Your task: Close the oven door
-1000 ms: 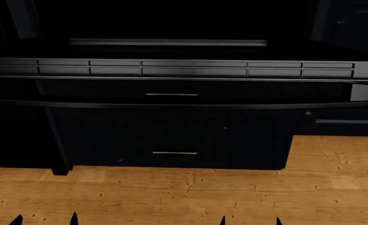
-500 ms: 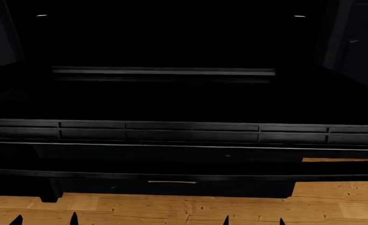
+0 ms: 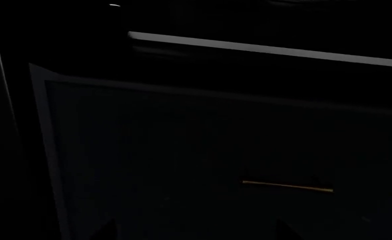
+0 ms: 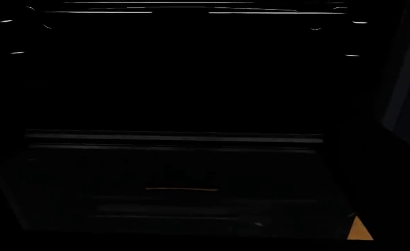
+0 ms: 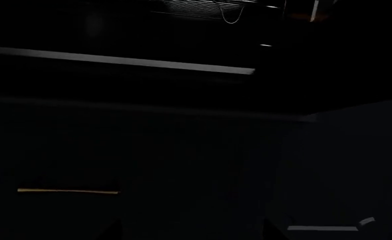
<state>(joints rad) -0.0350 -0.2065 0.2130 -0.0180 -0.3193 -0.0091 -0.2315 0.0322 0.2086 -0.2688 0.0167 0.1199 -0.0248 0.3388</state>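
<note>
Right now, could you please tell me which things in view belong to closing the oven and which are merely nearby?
Job: oven door, open and lowered flat.
Nearby: brass drawer handle; wooden floor.

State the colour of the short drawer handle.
Brass-gold drawer handle, clearest in the left wrist view.

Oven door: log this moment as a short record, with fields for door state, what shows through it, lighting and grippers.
door: oven door open, lying flat, glass face up
cavity: dark oven interior above the door
brass handle: short brass line shows on the glass; through it or reflected, cannot tell
floor: small wood patch by the door's corner
lighting: very dark in all views
grippers: not in the head view; dark tips at wrist views' edges, state unclear
</note>
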